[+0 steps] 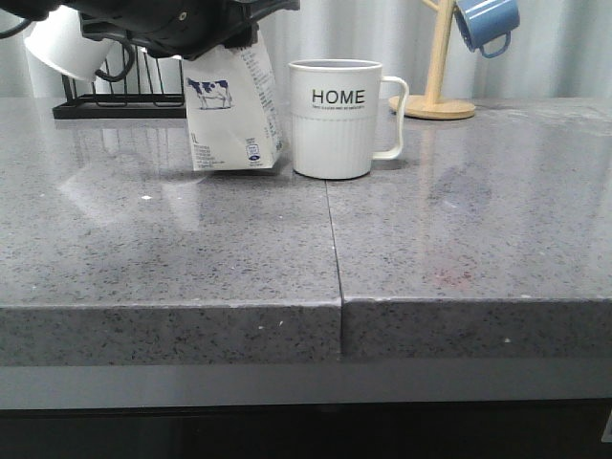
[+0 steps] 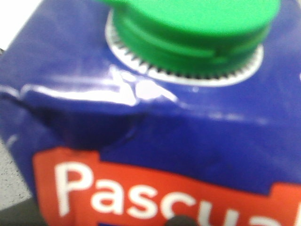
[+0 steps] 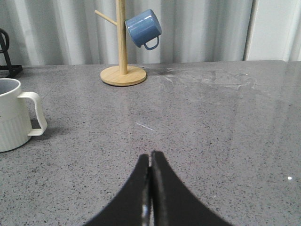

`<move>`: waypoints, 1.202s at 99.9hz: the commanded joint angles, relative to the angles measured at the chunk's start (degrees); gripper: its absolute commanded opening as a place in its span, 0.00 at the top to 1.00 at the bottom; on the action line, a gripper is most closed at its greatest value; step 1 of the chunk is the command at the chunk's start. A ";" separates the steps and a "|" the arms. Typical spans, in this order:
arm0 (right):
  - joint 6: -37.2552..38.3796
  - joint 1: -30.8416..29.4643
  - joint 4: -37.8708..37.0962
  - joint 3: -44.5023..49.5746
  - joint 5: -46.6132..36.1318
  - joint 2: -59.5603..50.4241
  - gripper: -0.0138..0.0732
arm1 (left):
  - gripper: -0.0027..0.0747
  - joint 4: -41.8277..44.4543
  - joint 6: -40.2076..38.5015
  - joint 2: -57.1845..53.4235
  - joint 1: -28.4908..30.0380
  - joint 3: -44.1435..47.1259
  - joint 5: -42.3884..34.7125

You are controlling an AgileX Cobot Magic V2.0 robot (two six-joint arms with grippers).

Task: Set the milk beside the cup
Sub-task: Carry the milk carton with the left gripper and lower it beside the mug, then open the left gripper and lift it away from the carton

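Milk [image 1: 232, 115] hangs tilted in the left gripper just above the grey stone counter [image 1: 191, 258] in the front view, just left of the white ribbed cup [image 1: 336, 119] marked "HOME", with only a narrow gap between them and its lower corner almost at the cup's base. The left gripper [image 1: 182, 29] covers the carton's top from above, so the grasp itself is hidden there; a wire rack [image 1: 115, 96] sits behind, and a wooden mug tree [image 1: 438, 67] with a blue mug [image 1: 486, 21] stands further right. Left wrist view is filled by the carton's dark blue top [image 2: 155, 127] with its green screw cap [image 2: 193, 28], very close and blurred; the fingers clamp it. Right wrist view shows the right gripper [image 3: 150, 162] with its jaws pressed together, empty, over bare counter, the cup's handle [image 3: 36, 113] off to one side.
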 commanded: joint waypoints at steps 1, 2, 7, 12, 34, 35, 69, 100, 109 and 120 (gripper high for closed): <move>-0.15 -0.36 -0.41 -1.46 -4.25 0.53 0.98 | 0.83 3.50 1.28 -3.88 -1.05 -3.44 -11.00; -0.15 -0.36 -0.41 -1.46 -4.25 0.53 0.98 | 0.83 3.24 1.56 -3.78 -1.03 -3.44 -11.00; -0.15 -0.36 -0.41 -1.46 -4.25 0.53 0.98 | 0.83 3.10 2.92 -3.57 -1.16 -3.44 -10.97; -0.15 -0.36 -0.41 -1.46 -4.25 0.53 0.98 | 0.79 2.68 4.00 -3.57 -1.26 -3.44 -10.74; -0.15 -0.36 -0.41 -1.46 -4.25 0.53 0.98 | 0.40 1.96 4.10 -3.57 -1.83 -3.33 -10.64; -0.15 -0.36 -0.41 -1.46 -4.25 0.53 0.98 | 0.39 1.79 4.10 -3.57 -1.83 -3.33 -10.64; -0.15 -0.36 -0.41 -1.46 -4.25 0.53 0.98 | 0.11 -0.19 4.10 -3.57 -1.94 -3.22 -7.27; -0.15 -0.36 -0.41 -1.46 -4.25 0.53 0.98 | 0.11 -2.26 4.10 -5.09 -2.51 0.94 -6.79; -0.15 -0.36 -0.41 -1.46 -4.25 0.53 0.98 | 0.11 -2.26 3.98 -6.56 -2.64 2.66 -6.64; -0.15 -0.36 -0.41 -1.46 -4.25 0.53 0.98 | 0.11 -2.03 3.98 -8.69 -3.20 4.73 -6.07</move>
